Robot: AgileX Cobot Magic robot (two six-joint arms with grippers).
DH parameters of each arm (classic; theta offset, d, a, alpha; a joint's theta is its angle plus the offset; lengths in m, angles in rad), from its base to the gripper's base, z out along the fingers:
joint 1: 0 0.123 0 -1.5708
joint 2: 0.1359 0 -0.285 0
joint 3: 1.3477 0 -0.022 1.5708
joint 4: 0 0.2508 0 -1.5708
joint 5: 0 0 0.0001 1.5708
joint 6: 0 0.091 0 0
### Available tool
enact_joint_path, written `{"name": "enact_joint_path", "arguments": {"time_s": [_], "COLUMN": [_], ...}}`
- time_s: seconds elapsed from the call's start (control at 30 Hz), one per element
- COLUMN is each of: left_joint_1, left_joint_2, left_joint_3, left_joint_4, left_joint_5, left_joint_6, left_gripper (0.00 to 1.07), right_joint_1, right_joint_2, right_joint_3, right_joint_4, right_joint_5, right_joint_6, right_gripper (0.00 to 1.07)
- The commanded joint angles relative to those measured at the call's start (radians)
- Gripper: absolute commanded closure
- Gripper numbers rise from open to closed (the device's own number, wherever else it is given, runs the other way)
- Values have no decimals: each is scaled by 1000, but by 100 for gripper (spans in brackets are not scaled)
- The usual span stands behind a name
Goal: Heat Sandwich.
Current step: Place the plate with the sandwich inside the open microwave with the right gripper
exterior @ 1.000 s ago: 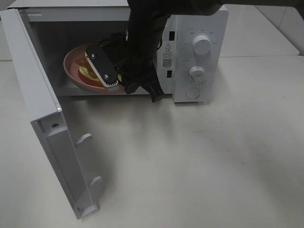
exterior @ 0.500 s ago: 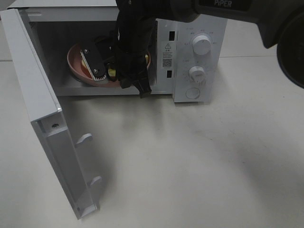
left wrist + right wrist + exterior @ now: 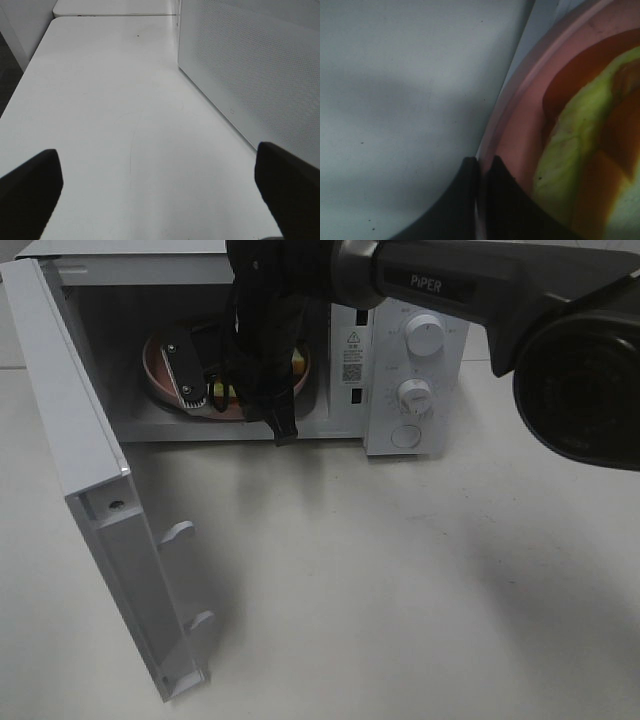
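Presently, right gripper [image 3: 481, 170]: jaws narrow, pinched on the rim of the pink plate [image 3: 517, 125], one finger on each side of it. On that plate lies the sandwich [image 3: 575, 150], lettuce edge showing, close to the grip. Both are inside the cavity of the microwave [image 3: 415, 350], whose door [image 3: 90, 480] stands open. Further out, left gripper [image 3: 160, 195]: jaws wide, holding nothing, above the table [image 3: 110, 100] beside the microwave's perforated wall.
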Motion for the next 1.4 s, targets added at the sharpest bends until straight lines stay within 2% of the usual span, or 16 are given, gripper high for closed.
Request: {"name": "enact_joint_path", "arguments": {"time_s": [0.03, 0.4, 0.7, 1.1, 1.23, 1.33, 1.37, 1.4], "left_joint_1": [1, 1, 1, 1, 1, 1, 1, 1], "left_joint_2": [-27, -27, -27, -27, -27, -27, -27, -27], "left_joint_3": [3, 3, 3, 3, 3, 3, 3, 3], "left_joint_4": [0, 0, 0, 0, 0, 0, 0, 0], "left_joint_5": [-6, -6, -6, -6, -6, -6, -6, -6], "left_joint_6": [4, 4, 4, 4, 4, 4, 4, 4], "left_gripper": [7, 7, 7, 7, 7, 7, 7, 7], "right_joint_1": [2, 0, 0, 0, 0, 0, 0, 0], "right_joint_2": [11, 67, 74, 74, 74, 74, 74, 74], "right_joint_3": [-31, -103, -103, -103, -103, -103, -103, -103], "right_joint_4": [-27, -52, -99, -97, -95, -91, -87, -87], "right_joint_5": [-31, -57, -84, -74, -74, -74, -74, -74], "right_joint_6": [16, 72, 140, 194, 214, 234, 234, 234], "right_gripper": [107, 106, 104, 101, 96, 86, 78, 78]}}
